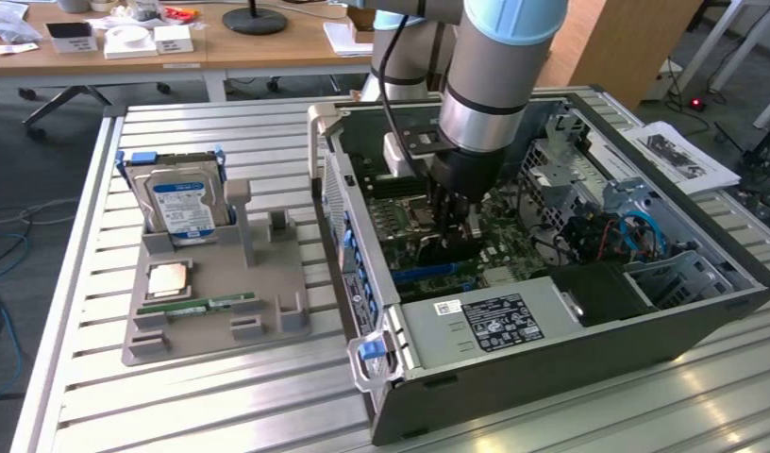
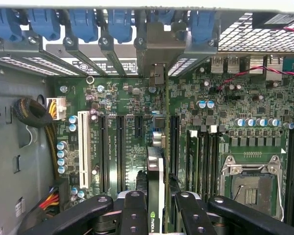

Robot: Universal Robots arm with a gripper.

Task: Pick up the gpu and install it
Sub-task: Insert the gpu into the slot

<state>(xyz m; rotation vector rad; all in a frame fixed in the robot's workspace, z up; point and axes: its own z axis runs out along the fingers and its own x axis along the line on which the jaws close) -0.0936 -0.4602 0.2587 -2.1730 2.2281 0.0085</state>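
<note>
As the arm hangs down inside the open computer case (image 1: 687, 330), the hand (image 2: 159, 205) is pinched narrow on the gpu (image 2: 155, 171), gripping the card edge-on between its black fingers (image 2: 134, 208). The card stands upright over the green motherboard (image 2: 122, 103), running parallel to the long black slots, its far end toward the blue clips (image 2: 83, 22); whether it is seated cannot be told. On the tabletop (image 1: 209, 396), the hard drive (image 1: 184, 203) sits in its grey holder (image 1: 272, 311), well apart.

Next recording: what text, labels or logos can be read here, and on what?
No words read legibly.
gpu: a small logo mark, no letters legible.
hard drive: blue label, print too small.
power supply: black label, print too small.
motherboard: white slot markings, blurred.
</note>
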